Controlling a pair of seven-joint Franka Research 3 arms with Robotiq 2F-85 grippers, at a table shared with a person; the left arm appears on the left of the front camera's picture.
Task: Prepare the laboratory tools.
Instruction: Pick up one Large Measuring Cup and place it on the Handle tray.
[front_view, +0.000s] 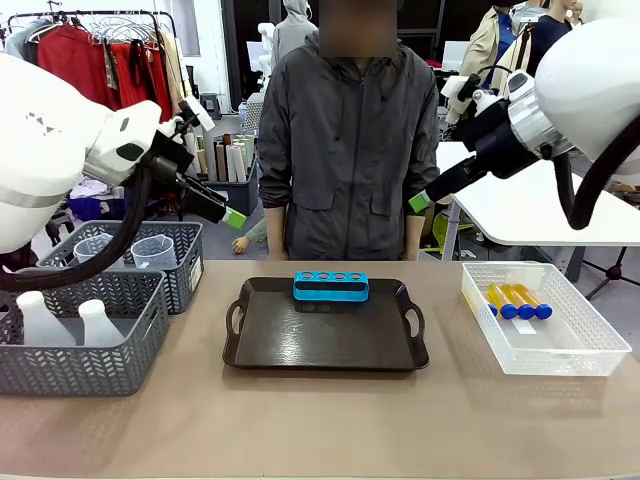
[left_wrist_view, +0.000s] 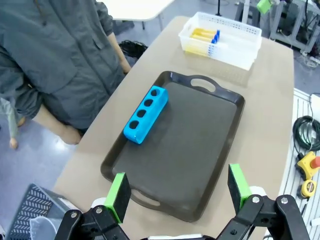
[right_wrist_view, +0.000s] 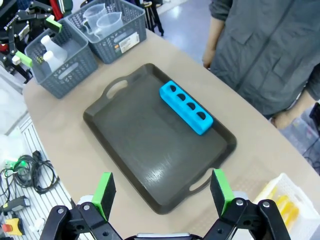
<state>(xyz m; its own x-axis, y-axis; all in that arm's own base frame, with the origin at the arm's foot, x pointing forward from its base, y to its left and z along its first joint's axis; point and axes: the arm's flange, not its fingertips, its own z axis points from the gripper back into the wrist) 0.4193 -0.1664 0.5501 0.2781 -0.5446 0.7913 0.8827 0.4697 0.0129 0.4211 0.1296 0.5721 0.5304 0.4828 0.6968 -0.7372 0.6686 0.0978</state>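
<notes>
I see the blue four-hole rack (front_view: 331, 286) upright with its holes empty, at the far edge of the dark tray (front_view: 330, 345). The yellow tubes (front_view: 517, 300) with blue caps lie flat, side by side, in the white basket (front_view: 560, 366) on my right. Two clear handled beakers (front_view: 155, 250) stand in the far grey basket (front_view: 186, 275). Two white flasks (front_view: 98, 322) stand in the near grey basket (front_view: 90, 368).

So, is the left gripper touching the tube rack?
Apart. The left wrist view shows the open left gripper held above the tray, far short of the tube rack.
</notes>
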